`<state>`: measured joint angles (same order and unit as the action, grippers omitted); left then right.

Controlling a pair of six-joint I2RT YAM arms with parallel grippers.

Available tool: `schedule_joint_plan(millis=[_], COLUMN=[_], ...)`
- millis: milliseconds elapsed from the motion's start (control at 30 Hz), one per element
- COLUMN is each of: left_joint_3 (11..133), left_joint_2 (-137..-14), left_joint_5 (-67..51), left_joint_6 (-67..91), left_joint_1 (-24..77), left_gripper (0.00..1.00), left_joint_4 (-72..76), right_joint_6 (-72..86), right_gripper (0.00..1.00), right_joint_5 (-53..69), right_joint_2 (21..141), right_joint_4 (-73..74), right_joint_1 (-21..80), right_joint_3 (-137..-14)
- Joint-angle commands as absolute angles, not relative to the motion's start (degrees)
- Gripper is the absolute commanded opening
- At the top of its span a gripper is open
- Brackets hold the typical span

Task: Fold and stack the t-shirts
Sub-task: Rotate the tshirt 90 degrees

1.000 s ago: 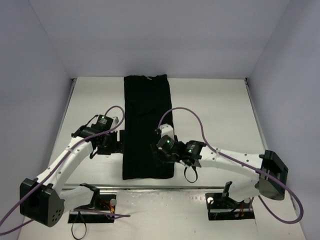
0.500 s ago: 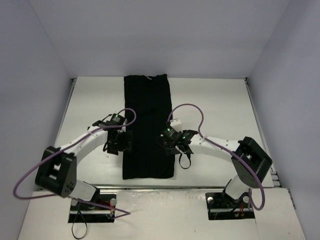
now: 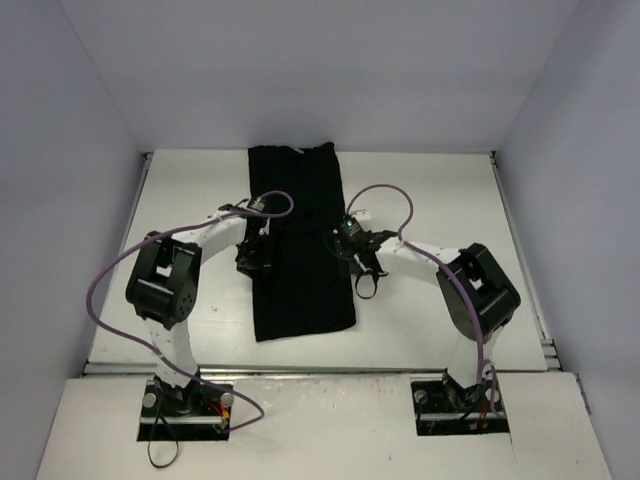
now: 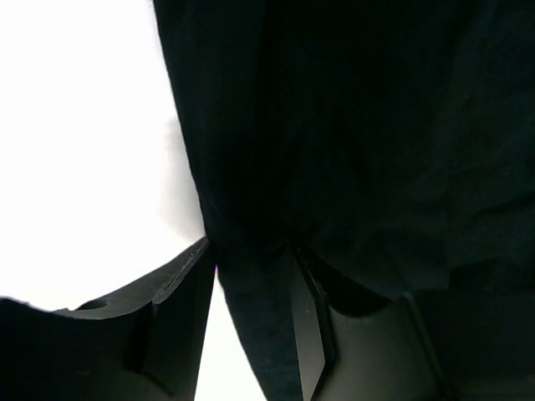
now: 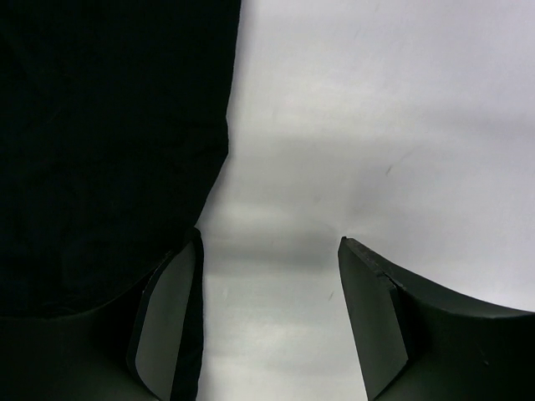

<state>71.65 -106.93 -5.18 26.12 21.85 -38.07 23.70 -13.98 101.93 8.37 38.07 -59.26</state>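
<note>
Left wall (image 3: 60, 150) plain grey. A purple cable (image 3: 110, 290) loops from the left arm (image 3: 165, 280) out over the white counter (image 3: 430, 200). The left arm is folded back on itself, and its forearm reaches in to the left edge of the t-shirt (image 3: 300, 240).

The left tool (image 4: 252, 251) is low on that edge. Jaws narrowed, with a fold of black cloth filling the gap between the fingers (image 4: 180, 292); it is not pinched. Tool and wrist cover part of the shirt's left border in the top view.

The t-shirt lies mid-counter as a long, narrow black strip. It runs from the far wall toward the arm bases, with the near end skewed slightly right. No logo visible.

The right tool (image 5: 272, 242) is at the shirt's right edge, jaws wide apart, with only bare counter between them. Its left finger (image 5: 167, 317) is just beside the cloth edge; cannot tell if it touches. A black strap loop (image 3: 366, 285) hangs by the right tool, beside the shirt. A second purple cable (image 3: 385, 195) arches over the right arm (image 3: 475, 290).
</note>
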Motion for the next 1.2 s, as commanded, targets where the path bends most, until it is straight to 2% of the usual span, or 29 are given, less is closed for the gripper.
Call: schedule_joint_plan(millis=[0, 133, 300, 433, 500, 600, 833, 1167], left_joint_3=[77.2, 82.5, 82.5, 76.9, 74.7, 70.1, 67.7, 69.2], left_joint_2=[-111.7, -109.3, -98.4, -87.8, -86.1, -84.2, -89.8, -97.8], left_joint_5=[-2.3, -2.4, -6.5, -10.1, -11.7, -12.4, -9.3, -9.7], left_joint_6=[23.6, 21.9, 24.0, 30.2, 34.9, 41.8, 48.1, 47.8], left_joint_1=[20.5, 20.4, 20.8, 26.1, 31.5, 36.6, 46.5, 50.2], left_gripper=[0.37, 0.39, 0.54, 0.54, 0.53, 0.52, 0.49, 0.46], left_joint_4=[-33.4, -35.1, -38.4, -38.1, -36.4, -30.0, -23.1, -21.6], right_joint_6=[17.1, 14.9, 18.4, 22.8, 25.6, 27.9, 30.7, 29.5], right_gripper=[0.67, 0.67, 0.67, 0.63, 0.57, 0.56, 0.59, 0.60], right_joint_5=[-16.9, -14.4, -11.6, -6.2, -4.3, -2.7, -3.8, -1.4], right_joint_2=[106.3, 104.1, 94.6, 87.0, 83.7, 79.1, 72.2, 69.3], right_joint_4=[8.7, 9.1, 11.1, 11.3, 11.3, 11.3, 11.6, 11.9], right_joint_1=[33.9, 33.5, 33.5, 33.7, 34.0, 34.3, 32.6, 30.7], right_joint_3=[-63.1, -67.6, -64.6, -57.2, -53.9, -48.9, -44.3, -43.8])
